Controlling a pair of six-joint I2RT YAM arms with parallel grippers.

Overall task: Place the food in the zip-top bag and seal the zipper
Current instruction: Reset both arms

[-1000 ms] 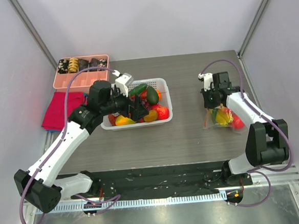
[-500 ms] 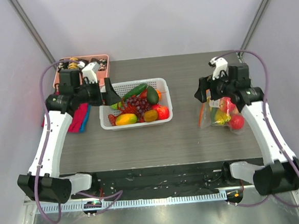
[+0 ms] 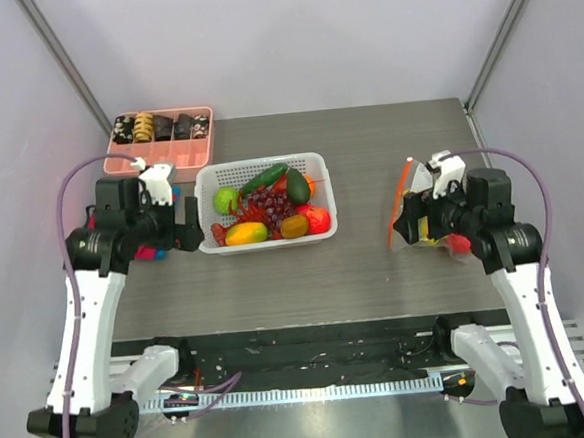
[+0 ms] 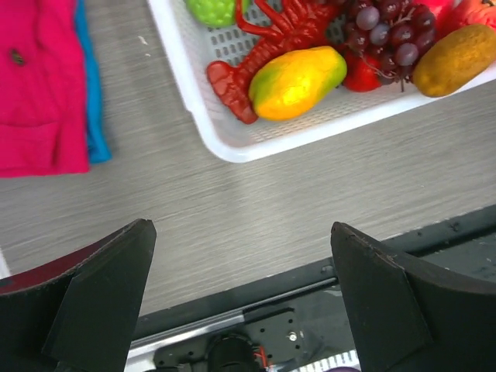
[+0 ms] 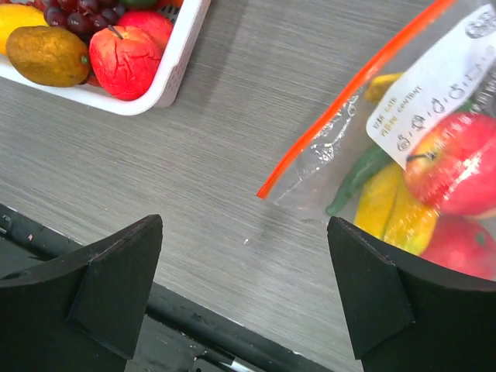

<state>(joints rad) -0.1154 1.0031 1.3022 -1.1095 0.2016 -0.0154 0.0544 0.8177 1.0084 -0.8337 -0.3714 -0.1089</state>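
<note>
The clear zip-top bag (image 3: 435, 221) lies on the table at the right, and its orange-red zipper (image 3: 401, 201) faces left. In the right wrist view the zipper (image 5: 349, 101) runs as one straight line. Inside the bag (image 5: 341, 147) is food: red round fruit (image 5: 457, 163) and yellow bananas (image 5: 395, 209). My right gripper (image 5: 245, 225) hangs open above bare table just left of the bag, holding nothing. My left gripper (image 4: 242, 229) is open and empty over the table left of the white basket (image 3: 269, 243), which holds more food.
The basket (image 4: 225, 139) holds a yellow-green mango (image 4: 298, 77), purple grapes (image 4: 387, 39) and a red lobster (image 4: 271, 31). A pink divided tray (image 3: 161, 138) stands at the back left. A pink and blue cloth (image 4: 39, 85) lies left of the basket.
My right gripper has opened, let go of the bag and drawn back toward the near side. My left arm has pulled away from the basket to the left and nearer.
</note>
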